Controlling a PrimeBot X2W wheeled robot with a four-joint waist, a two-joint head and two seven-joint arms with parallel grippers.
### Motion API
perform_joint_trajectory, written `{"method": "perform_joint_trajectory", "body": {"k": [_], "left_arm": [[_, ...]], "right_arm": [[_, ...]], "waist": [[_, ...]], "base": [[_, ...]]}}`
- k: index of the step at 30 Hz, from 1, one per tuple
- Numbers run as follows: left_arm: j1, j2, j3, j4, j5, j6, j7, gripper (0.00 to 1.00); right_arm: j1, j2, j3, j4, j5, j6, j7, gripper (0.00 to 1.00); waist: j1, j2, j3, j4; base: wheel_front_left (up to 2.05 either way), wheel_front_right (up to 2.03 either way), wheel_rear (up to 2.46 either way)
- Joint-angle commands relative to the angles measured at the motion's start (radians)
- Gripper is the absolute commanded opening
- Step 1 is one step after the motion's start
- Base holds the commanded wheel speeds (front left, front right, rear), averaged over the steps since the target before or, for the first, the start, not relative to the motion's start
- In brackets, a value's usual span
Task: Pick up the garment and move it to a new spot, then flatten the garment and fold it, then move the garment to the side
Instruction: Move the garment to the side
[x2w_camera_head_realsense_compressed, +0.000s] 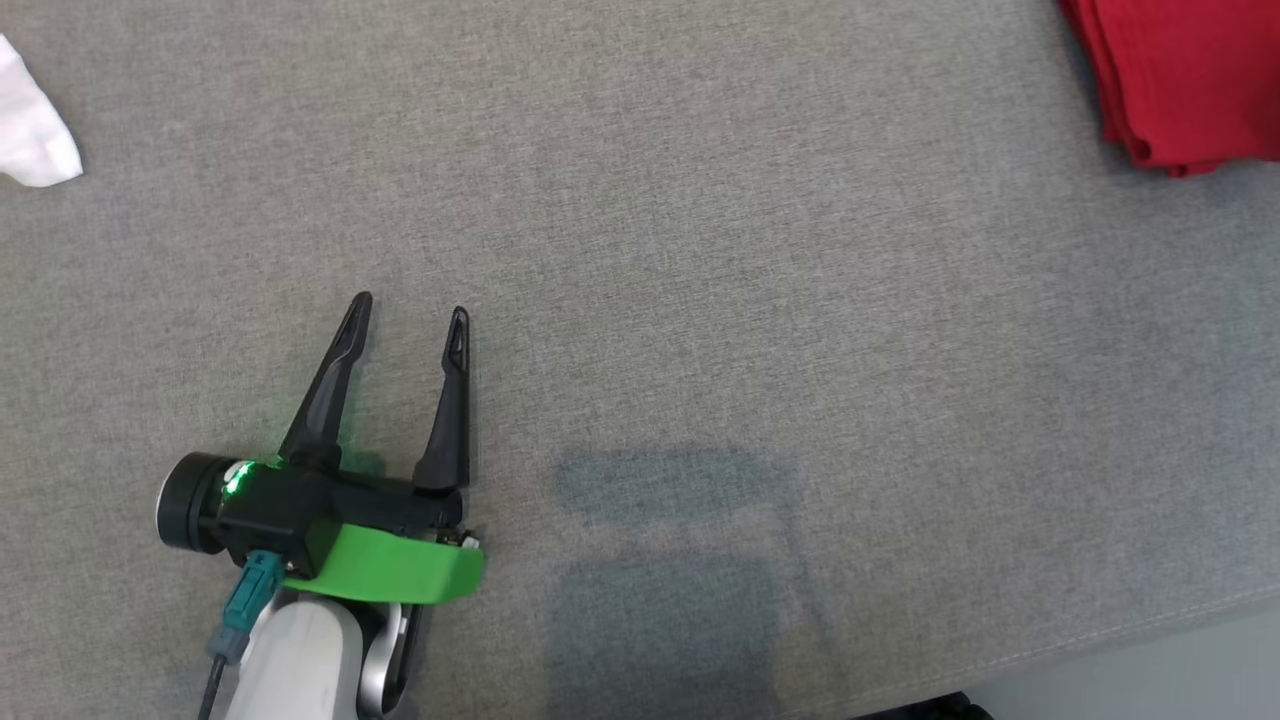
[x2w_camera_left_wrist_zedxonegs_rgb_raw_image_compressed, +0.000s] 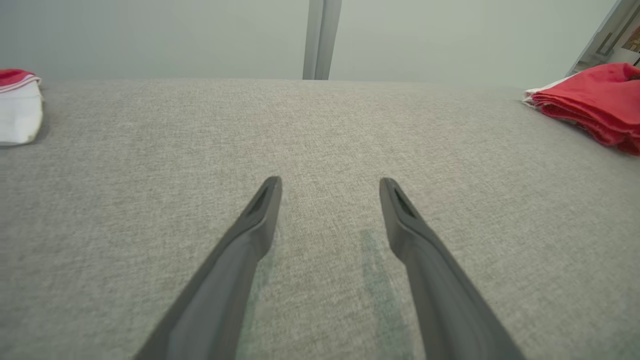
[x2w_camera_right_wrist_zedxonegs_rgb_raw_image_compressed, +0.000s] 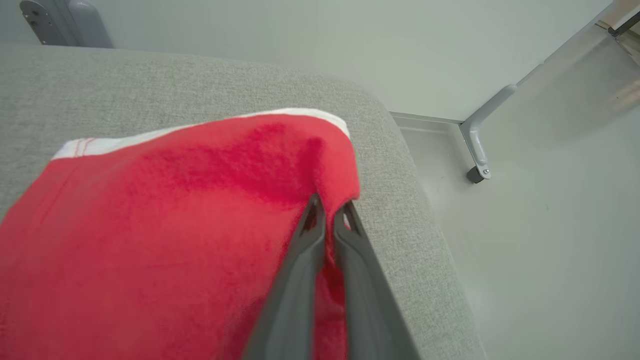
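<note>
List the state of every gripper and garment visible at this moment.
left gripper: open, empty, over the bare grey surface.
red garment: folded in layers, lying by the surface's corner.
right gripper: shut on the red garment's edge.
white garment: lying apart at the left, untouched.

red garment (x2w_camera_head_realsense_compressed: 1190, 80) cut off at head view's corner, white cloth (x2w_camera_head_realsense_compressed: 35, 130) at left edge
</note>
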Motion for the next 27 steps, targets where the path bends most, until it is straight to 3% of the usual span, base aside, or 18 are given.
{"method": "perform_joint_trajectory", "body": {"k": [1,5,6,7,10,18,27], "left_arm": [[-0.013,0.005,0.0,-0.004,0.006,0.001,-0.001,1.0],[-0.008,0.006,-0.004,-0.006,0.009,0.003,-0.001,1.0],[-0.008,0.005,-0.005,-0.005,0.01,0.003,-0.001,1.0],[-0.007,0.005,-0.006,-0.005,0.011,0.003,-0.001,1.0],[-0.003,0.006,-0.008,-0.003,0.012,0.005,-0.001,1.0],[0.012,0.008,-0.009,0.012,0.008,0.007,-0.001,1.0],[0.024,0.011,0.03,0.03,-0.014,0.018,-0.001,1.0]], "right_arm": [[-0.02,-0.006,-0.001,0.014,-0.013,0.0,-0.008,0.0],[-0.043,-0.01,0.014,0.05,-0.069,0.0,-0.032,0.0],[-0.047,-0.013,0.02,0.059,-0.089,0.0,-0.043,0.35],[-0.051,-0.015,0.023,0.068,-0.107,0.0,-0.06,1.0],[-0.058,-0.016,0.005,0.106,-0.149,0.0,-0.121,1.0],[-0.058,0.052,-0.051,0.176,-0.179,0.0,-0.232,1.0],[0.004,0.161,-0.018,0.048,-0.128,0.0,-0.272,1.0]], "waist": [[-0.0001,0.0,0.025,0.022],[-0.0001,0.0,0.03,0.026],[-0.0001,0.0,0.03,0.026],[-0.0001,0.0,0.029,0.026],[-0.0001,0.0,0.024,0.021],[-0.0001,0.0,-0.015,-0.003],[-0.0001,0.0,-0.132,-0.012]], "base": [[0.0,0.0,0.0],[0.0,0.0,0.0],[0.0,0.0,0.0],[0.0,0.0,0.0],[0.0,0.0,0.0],[0.0,0.0,0.0],[0.0,0.0,0.0]]}}
